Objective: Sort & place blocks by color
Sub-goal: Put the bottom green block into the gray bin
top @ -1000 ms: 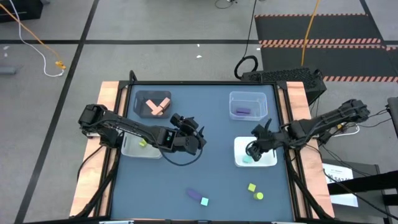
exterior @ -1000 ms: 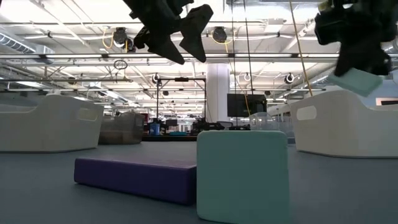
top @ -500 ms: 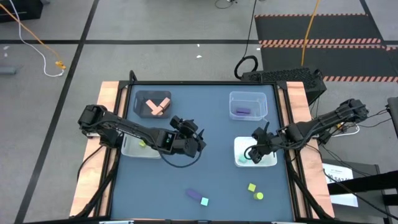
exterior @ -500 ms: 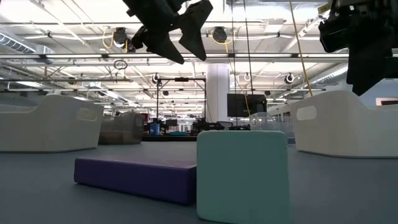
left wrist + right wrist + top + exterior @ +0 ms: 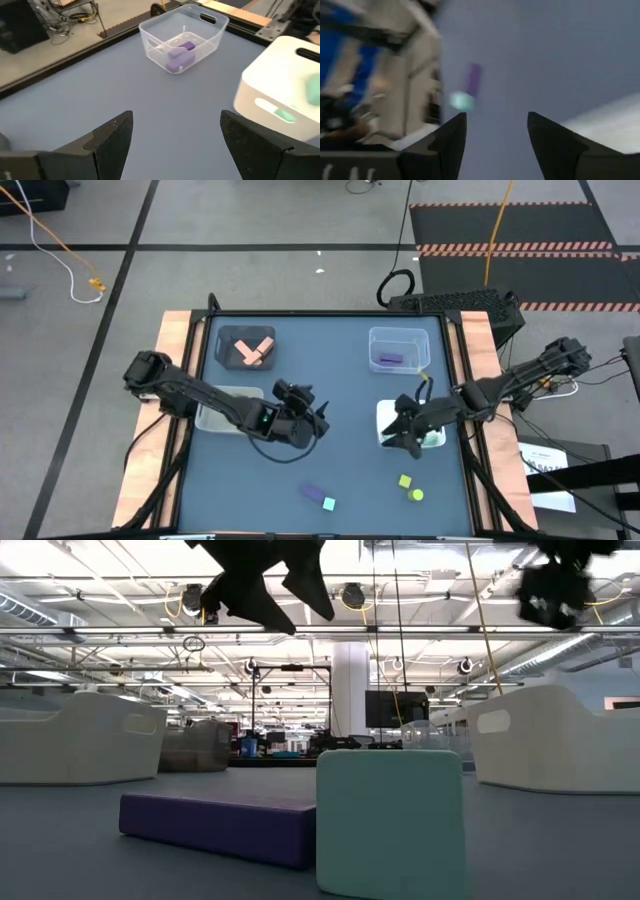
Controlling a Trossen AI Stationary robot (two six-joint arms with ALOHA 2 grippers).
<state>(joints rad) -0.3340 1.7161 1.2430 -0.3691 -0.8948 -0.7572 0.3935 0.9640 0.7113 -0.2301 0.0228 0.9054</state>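
We see right tool (image 5: 405, 439) open, empty, at white bin (image 5: 385, 412) | left tool (image 5: 318, 427) wide open, empty, mid-counter (image 5: 340, 375).

1. Left arm (image 5: 215, 405): dark, near-black links, slender between bulkier rounded joints; a thin black cable loops below its wrist.
2. Right arm (image 5: 520, 378): same dark finish and jointed build, with a short yellow-tan cable segment near the wrist.
3. Left gripper (image 5: 172, 142): two broad, matte black fingers, flat-faced with angled, chamfered tips.
4. Right gripper (image 5: 495, 142): two matching black fingers, similarly wedge-shaped.
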